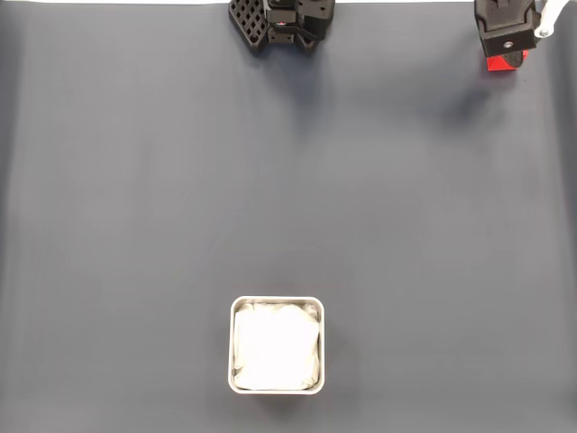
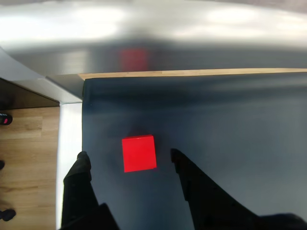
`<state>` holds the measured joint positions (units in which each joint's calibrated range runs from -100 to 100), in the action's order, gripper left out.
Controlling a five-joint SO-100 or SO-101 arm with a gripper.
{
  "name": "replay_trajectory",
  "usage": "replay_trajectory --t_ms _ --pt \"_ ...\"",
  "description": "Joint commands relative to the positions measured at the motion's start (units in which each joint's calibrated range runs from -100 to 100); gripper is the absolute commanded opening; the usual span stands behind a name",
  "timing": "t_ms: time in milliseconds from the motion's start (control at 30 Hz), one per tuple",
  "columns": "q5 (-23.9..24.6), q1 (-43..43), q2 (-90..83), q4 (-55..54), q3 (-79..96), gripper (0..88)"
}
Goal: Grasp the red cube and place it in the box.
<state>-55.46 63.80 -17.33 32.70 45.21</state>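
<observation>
**Approach to the cube at the bench corner, before the grasp**

The bench [image 1: 288, 198], covered in a dark grey mat, carries the two task objects far apart. In the fixed view the box [image 1: 277, 346], square with a pale metallic rim and white lining, sits low and near centre. The red cube [image 1: 506, 62] lies at the upper right corner, partly hidden beneath the arm's black gripper [image 1: 507, 41]. In the wrist view the cube [image 2: 139, 153] rests flat on the mat near the mat's left edge, with the wooden floor [image 2: 29, 153] showing beyond it.

The jaws stand apart, one black finger [image 2: 79, 184] to the left of the cube and the other [image 2: 192, 184] to its right. The cube lies between them, slightly ahead of the tips and nearer the right finger; neither appears to touch it.

Judged from this, the step in hand is the grasp. It would go best if the gripper advanced until the tips flank the cube's side faces, centred itself a little leftward of the right finger, then closed squarely. The nearby mat edge leaves little margin: a skewed closure could push the cube off.
</observation>
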Motion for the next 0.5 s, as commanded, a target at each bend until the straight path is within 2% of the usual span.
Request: replay_trajectory --t_ms 0,467 --pt "-0.1 0.7 0.3 -1.8 -0.2 39.0" --pt "0.1 1.3 4.0 -4.6 0.2 39.2"
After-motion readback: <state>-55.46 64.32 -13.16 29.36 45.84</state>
